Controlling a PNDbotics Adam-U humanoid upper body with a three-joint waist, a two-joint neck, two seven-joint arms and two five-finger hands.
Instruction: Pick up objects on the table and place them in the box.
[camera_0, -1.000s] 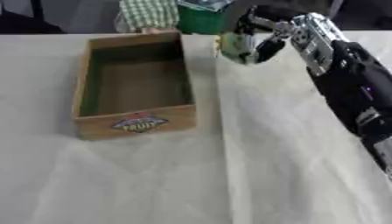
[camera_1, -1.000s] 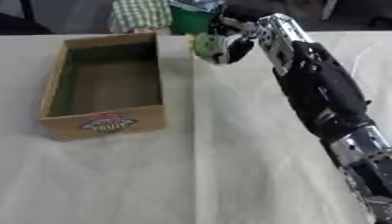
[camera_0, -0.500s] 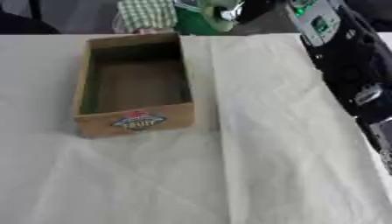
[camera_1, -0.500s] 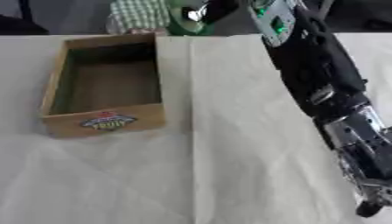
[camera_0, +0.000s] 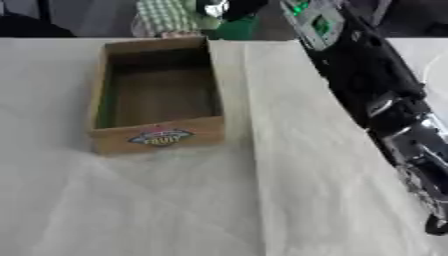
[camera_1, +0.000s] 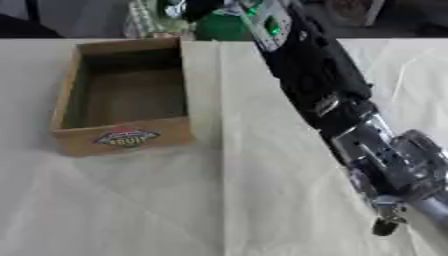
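Right hand (camera_1: 194, 7) now higher beyond wooden box (camera_0: 157, 95), fingers' state unclear; green object (camera_1: 219, 30) behind.

- Looking down from head height, both views, onto the pale cloth-covered table (camera_0: 175, 210), facing its far edge.
- Sharing nearly everything: the open brown wooden box with a fruit label (camera_0: 157, 137) and the black-and-silver right arm (camera_1: 350, 125) reaching in from the lower right.
- Right eye view set slightly rightward, box shifted left.
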